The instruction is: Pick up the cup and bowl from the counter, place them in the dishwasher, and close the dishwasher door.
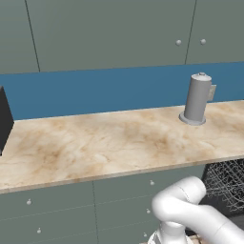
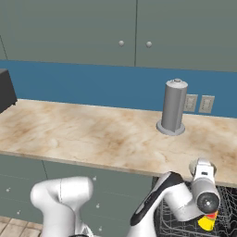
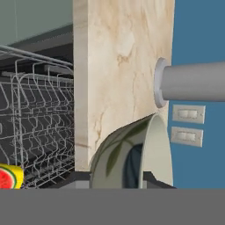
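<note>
My gripper [image 3: 118,178] is shut on the bowl [image 3: 154,149], a pale bowl with a light rim and leaf pattern, held on edge. In the right base view the gripper [image 2: 202,170] hangs just in front of the counter [image 2: 92,134] edge, above the open dishwasher [image 2: 180,227]. Its wire racks [image 3: 39,123] lie to the left in the hand view. The cup [image 3: 9,176], yellow with a watermelon print, sits in the rack [image 2: 206,223]. The dishwasher's door is out of view.
A tall grey canister [image 2: 173,106] stands on the counter [image 1: 95,143] near the wall, by two outlets [image 2: 198,103]. A black appliance [image 1: 4,119] is at the far left. Knobbed grey drawers [image 1: 47,214] run below the counter, and the rack [image 1: 228,183] shows at right.
</note>
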### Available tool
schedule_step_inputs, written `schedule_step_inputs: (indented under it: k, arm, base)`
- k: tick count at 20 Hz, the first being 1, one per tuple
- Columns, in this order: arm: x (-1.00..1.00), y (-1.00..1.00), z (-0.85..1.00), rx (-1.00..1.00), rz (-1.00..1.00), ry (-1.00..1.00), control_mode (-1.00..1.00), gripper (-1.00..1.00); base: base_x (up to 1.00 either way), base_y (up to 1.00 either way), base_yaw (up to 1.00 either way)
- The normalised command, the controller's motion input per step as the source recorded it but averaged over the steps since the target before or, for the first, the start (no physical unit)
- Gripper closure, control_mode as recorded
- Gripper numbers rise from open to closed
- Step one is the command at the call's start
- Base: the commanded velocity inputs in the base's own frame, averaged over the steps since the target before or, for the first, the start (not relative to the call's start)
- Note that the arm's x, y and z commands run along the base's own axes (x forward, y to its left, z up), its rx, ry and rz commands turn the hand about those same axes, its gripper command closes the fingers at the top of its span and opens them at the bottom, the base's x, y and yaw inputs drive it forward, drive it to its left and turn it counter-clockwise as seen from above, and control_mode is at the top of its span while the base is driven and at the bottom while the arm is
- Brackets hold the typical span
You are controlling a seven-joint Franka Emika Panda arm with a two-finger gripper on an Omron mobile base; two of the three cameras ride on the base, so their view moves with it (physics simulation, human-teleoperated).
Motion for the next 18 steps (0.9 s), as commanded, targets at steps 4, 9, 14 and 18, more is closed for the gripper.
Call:
schedule_step_inputs:
  k: [4,9,14,18]
  arm:
    - [-0.21,-0.06,-0.35,0.00,0.04,0.00,-1.00,1.00]
    - [-0.05,0.00,-0.60,0.00,0.06,0.01,-1.00,1.00]
    - [-0.01,0.00,-0.68,0.00,0.08,0.02,-1.00,1.00]
    - [0.00,-0.03,-0.74,0.01,0.08,0.03,-1.00,1.00]
  base:
    - [0.00,0.00,0.00]
    - [0.00,0.00,0.00]
    - [0.00,0.00,0.00]
    - [0.00,0.00,0.00]
